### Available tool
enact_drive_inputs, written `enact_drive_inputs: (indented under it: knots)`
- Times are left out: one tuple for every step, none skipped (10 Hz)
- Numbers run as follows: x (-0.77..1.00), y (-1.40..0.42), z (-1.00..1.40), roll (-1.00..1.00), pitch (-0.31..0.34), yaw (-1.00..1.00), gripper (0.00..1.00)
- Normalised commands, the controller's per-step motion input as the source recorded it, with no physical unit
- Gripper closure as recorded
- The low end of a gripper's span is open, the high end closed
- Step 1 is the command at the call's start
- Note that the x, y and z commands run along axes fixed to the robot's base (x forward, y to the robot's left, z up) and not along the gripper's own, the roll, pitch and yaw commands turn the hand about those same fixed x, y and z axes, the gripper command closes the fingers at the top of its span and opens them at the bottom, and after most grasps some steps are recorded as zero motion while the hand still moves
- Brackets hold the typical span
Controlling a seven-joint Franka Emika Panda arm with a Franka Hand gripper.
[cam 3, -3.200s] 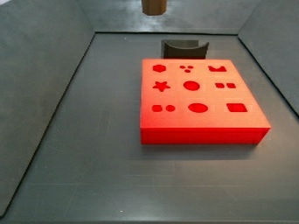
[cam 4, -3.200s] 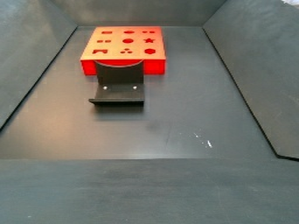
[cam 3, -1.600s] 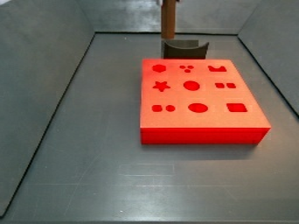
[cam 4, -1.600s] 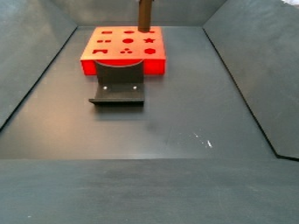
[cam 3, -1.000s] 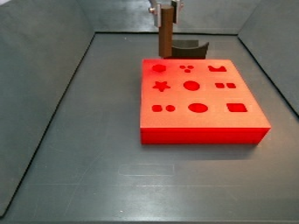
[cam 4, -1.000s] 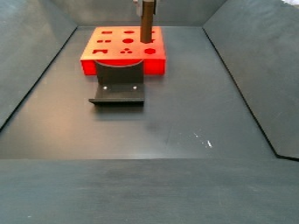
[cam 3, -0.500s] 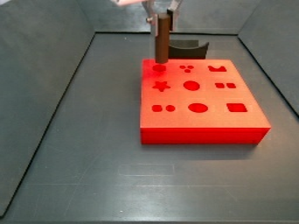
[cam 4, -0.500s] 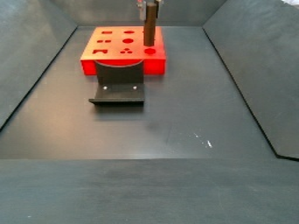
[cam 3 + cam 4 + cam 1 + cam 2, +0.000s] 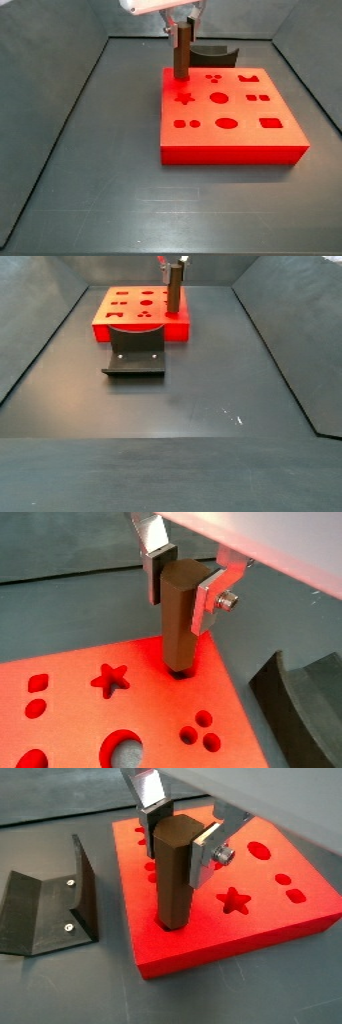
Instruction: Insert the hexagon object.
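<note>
Gripping: gripper [image 9: 185,582] clamped on hexagon object [image 9: 174,873], above red block [image 9: 274,918].
Rod: upright (brown), lower tip touching a hole near block's corner.
Fixture [image 9: 54,908]: just beside block on worktop [image 9: 201,386].

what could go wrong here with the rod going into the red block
1. The rod, clamped upright in the pincer, has its lower end at a hole near a corner of the red block. If its flat sides are not turned to match the hole, it may jam or push the block.
2. The grip is high on the rod, so a side load at the tip might tilt it between the fingers.
3. The fixture is close beside the block, so a shoved block could hit it.
</note>
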Motion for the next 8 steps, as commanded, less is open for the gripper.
enact_drive_inputs:
  knots:
    - [0.09, 0.0, -0.31, 0.0, -0.003, 0.0, 1.0]
    - [0.21, 0.05, -0.25, 0.0, 0.0, 0.0, 1.0]
    - [0.17, 0.13, -0.25, 0.0, 0.0, 0.0, 1.0]
    - [0.09, 0.17, -0.14, 0.0, 0.0, 0.0, 1.0]
    - [0.02, 0.17, -0.17, 0.0, 0.0, 0.0, 1.0]
    - [0.0, 0.03, -0.25, 0.0, -0.01, 0.0, 1.0]
    - [-0.01, 0.0, -0.24, 0.0, -0.019, 0.0, 1.0]
    - [-0.08, 0.0, -0.47, 0.0, 0.0, -0.07, 1.0]
